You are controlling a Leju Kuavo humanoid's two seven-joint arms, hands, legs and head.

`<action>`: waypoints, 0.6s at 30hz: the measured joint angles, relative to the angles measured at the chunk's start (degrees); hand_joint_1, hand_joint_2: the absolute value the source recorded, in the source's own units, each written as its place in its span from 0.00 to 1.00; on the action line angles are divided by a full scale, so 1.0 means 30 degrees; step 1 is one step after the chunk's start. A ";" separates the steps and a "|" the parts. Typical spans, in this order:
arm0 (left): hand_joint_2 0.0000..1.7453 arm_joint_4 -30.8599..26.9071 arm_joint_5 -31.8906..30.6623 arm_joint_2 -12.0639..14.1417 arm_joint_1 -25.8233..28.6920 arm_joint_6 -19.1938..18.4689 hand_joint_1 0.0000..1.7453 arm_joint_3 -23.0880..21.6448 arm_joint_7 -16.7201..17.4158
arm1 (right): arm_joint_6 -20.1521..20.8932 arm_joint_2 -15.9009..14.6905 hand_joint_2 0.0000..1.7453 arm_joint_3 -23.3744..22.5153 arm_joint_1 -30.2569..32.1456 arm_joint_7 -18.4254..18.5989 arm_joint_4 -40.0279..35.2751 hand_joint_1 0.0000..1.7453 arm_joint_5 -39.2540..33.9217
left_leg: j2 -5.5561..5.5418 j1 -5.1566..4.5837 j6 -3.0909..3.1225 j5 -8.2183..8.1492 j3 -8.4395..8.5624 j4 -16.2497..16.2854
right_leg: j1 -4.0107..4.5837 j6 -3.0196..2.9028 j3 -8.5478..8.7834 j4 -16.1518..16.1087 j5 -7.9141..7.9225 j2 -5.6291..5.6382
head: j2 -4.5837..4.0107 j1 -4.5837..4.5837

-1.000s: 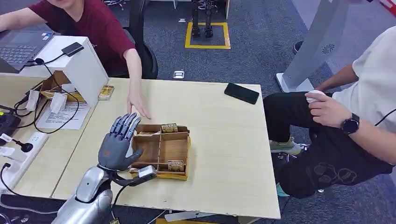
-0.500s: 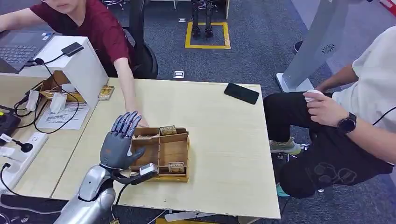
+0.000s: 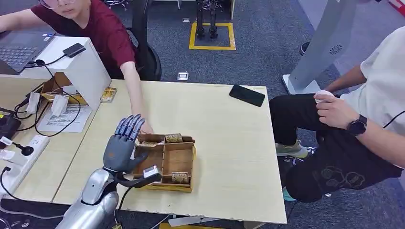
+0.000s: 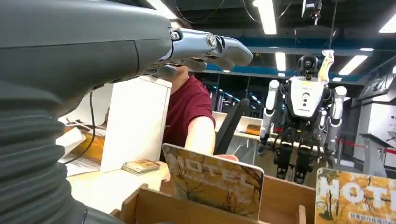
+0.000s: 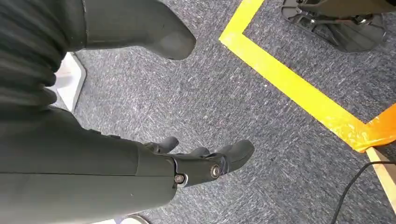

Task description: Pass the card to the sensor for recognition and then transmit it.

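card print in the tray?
Autumn-yellow trees with white HOTEL lettering on the card; left wrist view.

Robot hand [image 4: 205,46] spread above wooden tray [image 4: 154,207], upright hotel card [image 4: 212,179], person's arm [image 4: 198,135] behind

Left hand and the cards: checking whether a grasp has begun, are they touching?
Apart. In the left wrist view the left hand has its fingers spread, with open space between them and the upright card in the wooden box.

Three views: one high, two at the wrists.
The head view looks down on the table [image 3: 229,143]; the left wrist view sits low beside the wooden tray [image 3: 177,157], shared by both; the right faces carpet [image 5: 261,116].
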 joint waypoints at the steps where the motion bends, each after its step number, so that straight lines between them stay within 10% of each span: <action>1: 1.00 0.0014 0.0000 0.0000 -0.0002 0.0000 0.00 0.0000 0.0000 | 0.0000 0.0000 1.00 0.0000 0.0001 0.0000 0.0000 0.00 0.0000 | 0.0000 0.0000 0.0000 0.0000 0.0000 0.0000 | 0.0000 0.0000 0.0000 0.0000 0.0000 0.0000 | 0.0007 0.0000; 12: 1.00 0.0328 0.0474 -0.0160 -0.0022 0.0014 0.00 0.0000 -0.0372 | 0.0000 0.0051 1.00 -0.0008 -0.0038 -0.0015 -0.0073 0.00 0.0109 | 0.0000 0.0000 0.0000 0.0000 0.0000 0.0000 | 0.0000 0.0000 0.0001 0.0000 0.0000 0.0000 | 0.0000 0.0000; 13: 1.00 0.0328 0.0488 -0.0175 -0.0025 0.0007 0.91 0.0000 -0.0372 | 0.0000 0.0058 1.00 -0.0007 -0.0046 -0.0015 -0.0073 0.00 0.0109 | 0.0000 0.0000 0.0000 0.0000 0.0000 0.0000 | 0.0000 0.0000 0.0001 0.0000 0.0000 0.0000 | 0.0000 0.0000; 18: 1.00 0.0386 0.1557 -0.0182 -0.0023 -0.0225 1.00 -0.0007 -0.1201 | -0.0022 0.0066 1.00 -0.0022 -0.0049 -0.0015 -0.0080 0.00 0.0124 | -0.0001 0.0000 0.0000 0.0000 0.0000 0.0000 | 0.0000 0.0001 0.0001 0.0000 0.0001 -0.0001 | 0.0007 0.0000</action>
